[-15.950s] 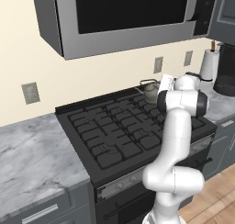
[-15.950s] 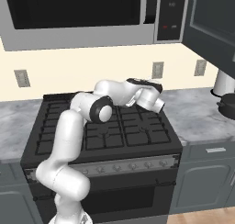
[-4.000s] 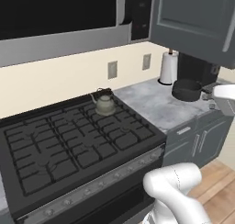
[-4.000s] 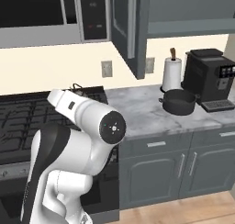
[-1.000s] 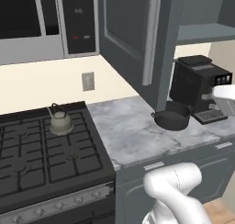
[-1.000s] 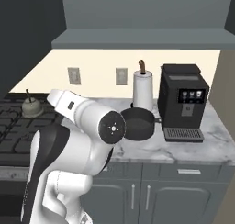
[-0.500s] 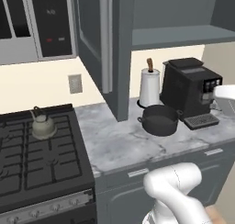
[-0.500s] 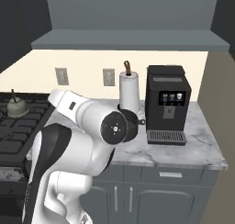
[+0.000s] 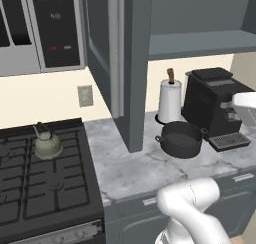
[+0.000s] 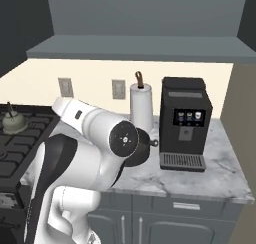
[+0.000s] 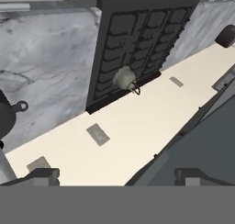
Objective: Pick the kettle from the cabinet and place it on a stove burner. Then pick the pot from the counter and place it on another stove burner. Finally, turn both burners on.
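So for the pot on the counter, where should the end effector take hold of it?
Probably the rim of the pot, from straight above: it sits upright and open, without a lid, and its two side loop handles look too small for a firm grip. The paper towel roll and coffee machine crowd its far side.

Even, soft, rendered light without glare; the counter [image 9: 130,168] is bright, the cabinet [image 9: 200,18] interior dim. Shadows are faint. All views are sharp, slightly pixelated.

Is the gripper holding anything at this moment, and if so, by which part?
Nothing is held. The gripper is open with only wall between its fingertips. The kettle sits on a stove burner, and the pot rests on the counter.
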You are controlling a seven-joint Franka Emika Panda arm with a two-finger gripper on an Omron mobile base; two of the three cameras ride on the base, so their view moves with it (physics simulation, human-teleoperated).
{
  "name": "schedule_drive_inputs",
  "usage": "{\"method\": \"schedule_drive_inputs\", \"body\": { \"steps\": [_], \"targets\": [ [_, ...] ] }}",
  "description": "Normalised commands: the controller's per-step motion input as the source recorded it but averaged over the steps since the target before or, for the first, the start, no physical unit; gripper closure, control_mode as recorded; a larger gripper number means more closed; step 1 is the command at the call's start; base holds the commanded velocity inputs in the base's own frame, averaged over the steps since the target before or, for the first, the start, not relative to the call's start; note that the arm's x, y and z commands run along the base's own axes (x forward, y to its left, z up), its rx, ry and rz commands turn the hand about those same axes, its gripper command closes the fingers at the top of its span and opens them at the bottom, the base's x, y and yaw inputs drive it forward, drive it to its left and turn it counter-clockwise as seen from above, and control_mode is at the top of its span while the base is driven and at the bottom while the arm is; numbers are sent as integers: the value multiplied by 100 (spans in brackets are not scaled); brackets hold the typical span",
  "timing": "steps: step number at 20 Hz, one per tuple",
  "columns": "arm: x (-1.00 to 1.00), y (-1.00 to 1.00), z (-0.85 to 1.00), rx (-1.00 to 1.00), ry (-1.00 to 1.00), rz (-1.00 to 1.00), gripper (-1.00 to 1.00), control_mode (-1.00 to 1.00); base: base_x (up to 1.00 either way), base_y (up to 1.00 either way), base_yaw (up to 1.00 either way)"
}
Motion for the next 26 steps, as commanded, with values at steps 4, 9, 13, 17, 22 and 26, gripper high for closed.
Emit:
{"method": "schedule_drive_inputs", "body": {
  "steps": [4,9,13,17,22,26],
  "targets": [
    [0,0,0,0,0,0,-100,100,27,-18,6],
    [11,-2,0,0,1,0,-100,-100,0,0,0],
    [19,0,0,0,14,-3,-100,-100,0,0,0],
    [17,-2,0,0,21,-6,-100,-100,0,0,0],
    [18,-10,0,0,18,-6,-100,-100,0,0,0],
    [16,-14,-3,0,13,-7,-100,-100,0,0,0]
  ]
}}
